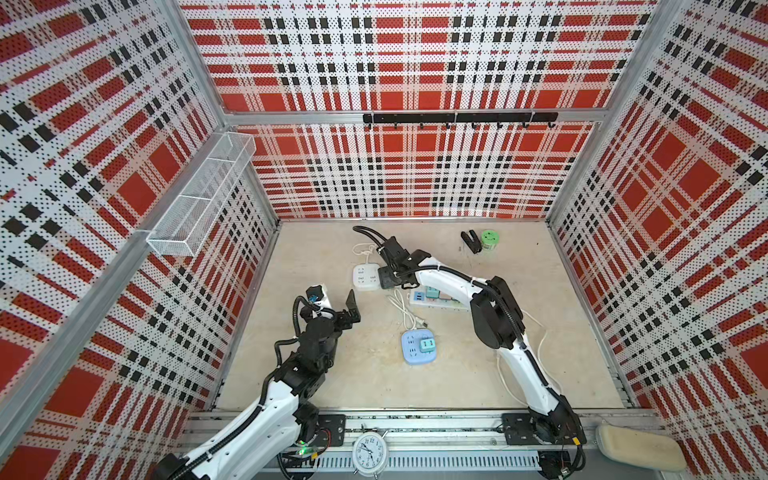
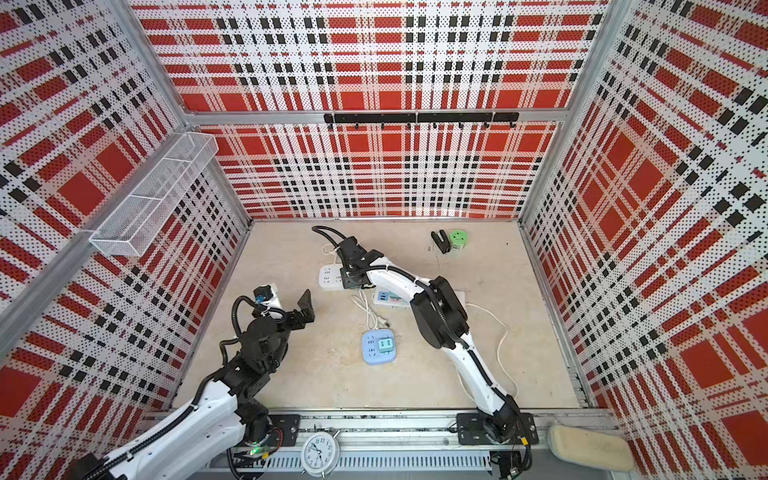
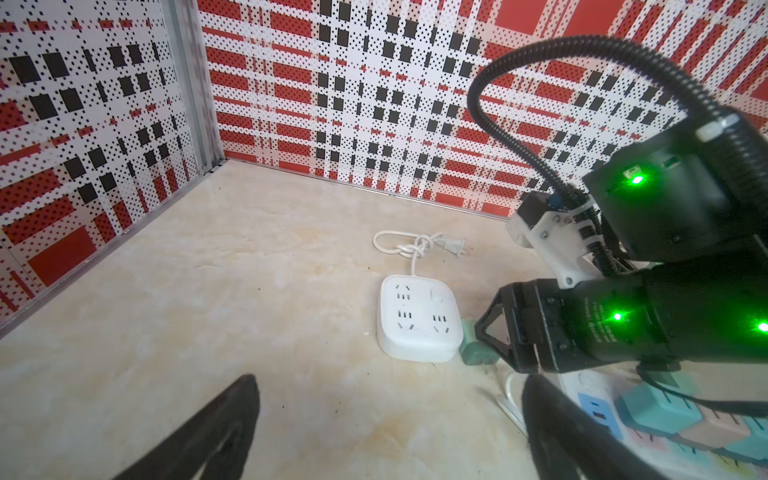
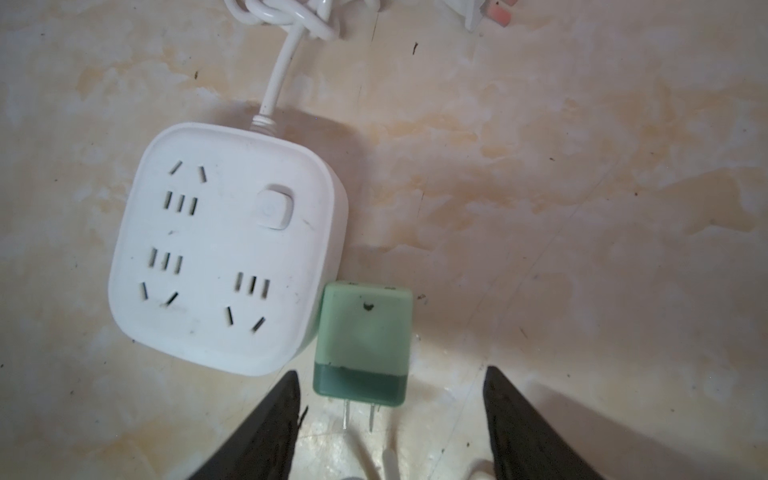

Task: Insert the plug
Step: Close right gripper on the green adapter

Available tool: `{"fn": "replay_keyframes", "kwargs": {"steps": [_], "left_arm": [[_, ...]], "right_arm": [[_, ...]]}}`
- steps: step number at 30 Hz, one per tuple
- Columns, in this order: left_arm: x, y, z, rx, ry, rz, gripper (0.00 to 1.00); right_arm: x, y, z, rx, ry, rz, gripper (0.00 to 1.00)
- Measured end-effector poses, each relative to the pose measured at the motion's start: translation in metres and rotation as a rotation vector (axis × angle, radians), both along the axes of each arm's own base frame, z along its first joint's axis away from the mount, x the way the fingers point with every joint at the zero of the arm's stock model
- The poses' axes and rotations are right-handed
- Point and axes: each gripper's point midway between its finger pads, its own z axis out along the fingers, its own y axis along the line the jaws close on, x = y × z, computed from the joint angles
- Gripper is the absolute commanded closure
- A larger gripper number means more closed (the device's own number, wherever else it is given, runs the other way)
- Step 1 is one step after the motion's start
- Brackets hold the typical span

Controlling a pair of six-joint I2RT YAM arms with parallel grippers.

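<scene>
The plug (image 4: 363, 338) is a small green adapter lying flat on the floor, its two prongs pointing toward my right gripper (image 4: 390, 374). It rests against the edge of the white square socket block (image 4: 224, 249). The right gripper hangs just above with jaws apart, straddling the prong end; one finger (image 4: 286, 399) is close beside the plug and the other stands well clear. In both top views this gripper (image 1: 388, 282) covers the plug beside the socket block (image 1: 365, 277). My left gripper (image 1: 336, 301) hovers wide open and holds nothing, left of the block (image 3: 417, 320) and plug (image 3: 473, 349).
A blue square socket block (image 1: 417, 347) with a green plug in it lies mid-floor. A long white power strip (image 1: 436, 299) with coloured plugs sits under the right arm, beside a loose white cable (image 1: 409, 311). A green round socket (image 1: 490, 240) and a black clip (image 1: 469, 241) lie at the back.
</scene>
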Motion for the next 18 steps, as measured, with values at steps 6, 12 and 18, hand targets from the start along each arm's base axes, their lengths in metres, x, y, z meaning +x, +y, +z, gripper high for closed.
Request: {"fn": "replay_keyframes", "kwargs": {"steps": [6, 12, 18], "left_arm": [[0.000, 0.000, -0.001, 0.002, 0.004, 0.000, 0.01], [0.000, 0.000, -0.001, 0.003, 0.004, 0.000, 0.01], [0.000, 0.000, -0.001, 0.003, 0.004, -0.001, 0.00]], "right_arm": [[0.003, 0.004, -0.012, -0.013, 0.017, 0.007, 0.29], [0.003, 0.004, -0.024, -0.035, 0.036, 0.008, 0.30], [0.003, 0.004, -0.037, -0.051, 0.052, 0.009, 0.34]]}}
